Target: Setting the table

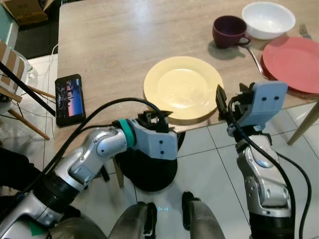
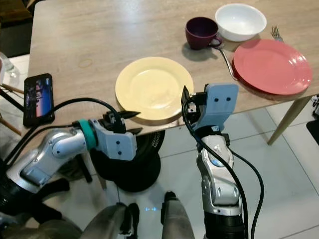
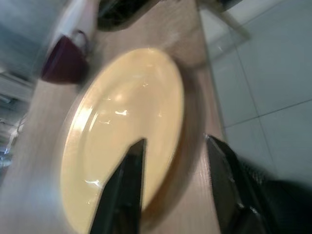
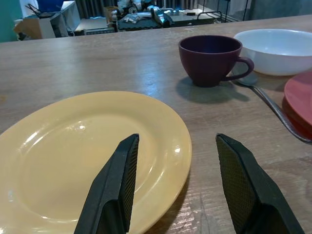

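A yellow plate [image 1: 183,87] lies near the front edge of the wooden table [image 1: 109,45]. My left gripper [image 3: 175,140] is open at the plate's near left rim, with one finger over the plate [image 3: 126,126] and the other over the table edge. To the right of the plate's near rim my right gripper [image 4: 178,139] is also open, level with the tabletop and empty. Behind the plate [image 4: 83,151] stand a dark purple mug [image 1: 229,31] and a white bowl [image 1: 268,19]. A red plate [image 1: 294,62] lies at the right, a spoon [image 1: 255,59] beside it.
A fork [image 1: 304,31] lies behind the red plate. A phone [image 1: 69,98] with a lit screen rests at the table's left front corner. A black round base [image 1: 147,172] stands on the tiled floor under the table edge. A chair [image 1: 12,74] is at the left.
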You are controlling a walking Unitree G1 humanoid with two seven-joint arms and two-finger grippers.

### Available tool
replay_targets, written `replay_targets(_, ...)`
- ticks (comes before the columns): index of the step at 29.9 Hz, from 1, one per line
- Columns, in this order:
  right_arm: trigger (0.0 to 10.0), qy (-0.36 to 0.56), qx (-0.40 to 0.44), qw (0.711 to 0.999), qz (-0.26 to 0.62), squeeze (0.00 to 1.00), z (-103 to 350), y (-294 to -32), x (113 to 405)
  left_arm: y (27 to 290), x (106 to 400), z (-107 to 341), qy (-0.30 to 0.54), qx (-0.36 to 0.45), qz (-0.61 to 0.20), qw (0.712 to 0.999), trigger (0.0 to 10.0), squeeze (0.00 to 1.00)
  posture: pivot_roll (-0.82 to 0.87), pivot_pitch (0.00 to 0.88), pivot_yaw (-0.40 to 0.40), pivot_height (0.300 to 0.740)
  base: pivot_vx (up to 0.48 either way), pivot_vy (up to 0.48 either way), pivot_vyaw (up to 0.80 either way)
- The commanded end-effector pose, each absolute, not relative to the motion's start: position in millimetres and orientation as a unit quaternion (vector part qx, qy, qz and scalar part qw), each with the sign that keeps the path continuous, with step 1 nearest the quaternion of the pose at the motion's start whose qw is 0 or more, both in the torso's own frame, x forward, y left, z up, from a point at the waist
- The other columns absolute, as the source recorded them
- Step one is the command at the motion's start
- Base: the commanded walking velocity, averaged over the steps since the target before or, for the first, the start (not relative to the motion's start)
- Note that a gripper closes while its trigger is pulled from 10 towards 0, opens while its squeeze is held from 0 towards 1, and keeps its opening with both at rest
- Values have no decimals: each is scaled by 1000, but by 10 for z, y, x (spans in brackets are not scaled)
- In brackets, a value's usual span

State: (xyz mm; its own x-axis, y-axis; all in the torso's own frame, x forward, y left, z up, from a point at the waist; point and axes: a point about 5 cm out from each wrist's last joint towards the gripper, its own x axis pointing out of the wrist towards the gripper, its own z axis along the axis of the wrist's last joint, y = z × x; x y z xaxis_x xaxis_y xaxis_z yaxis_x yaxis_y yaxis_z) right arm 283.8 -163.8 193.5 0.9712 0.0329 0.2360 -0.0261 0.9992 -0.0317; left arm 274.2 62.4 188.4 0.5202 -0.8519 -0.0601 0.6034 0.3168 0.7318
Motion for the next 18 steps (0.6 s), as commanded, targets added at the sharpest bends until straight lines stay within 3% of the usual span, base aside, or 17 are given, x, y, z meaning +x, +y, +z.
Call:
replay_targets(1, 10000, -117, -11, 993, 16, 0, 1907, -1645, 2839, 638, 2712, 1908, -159, 329, -470, 803, 10000, 0, -5, 118, 106, 740, 0, 0, 0)
replay_targets(2, 10000, -117, -11, 993, 16, 0, 1907, -1649, 2846, 619, 2677, 1994, -158, 264, -476, 824, 10000, 0, -5, 118, 106, 740, 0, 0, 0)
replay_targets(4, 10000, -118, -11, 993, 17, 0, 1904, -1661, 2863, 718, 2842, 2123, -159, 201, -409, 876, 10000, 0, 4, 113, 91, 740, 0, 0, 0)
replay_targets(6, 10000, -118, -11, 993, 17, 0, 1904, -1661, 2863, 718, 2842, 2123, -159, 201, -409, 876, 10000, 0, 4, 113, 91, 740, 0, 0, 0)
replay_targets(8, 10000, -116, -9, 993, 11, 0, 1878, -1688, 2881, 927, 3131, 2094, -137, 177, -319, 921, 10000, 0, 9, 106, 78, 740, 0, 0, 0)
replay_targets(18, 10000, -88, 5, 996, -14, 0, 1706, -1804, 2940, 1144, 3483, 1928, -85, 141, -263, 951, 10000, 0, 2, 90, 71, 740, 0, 0, 0)
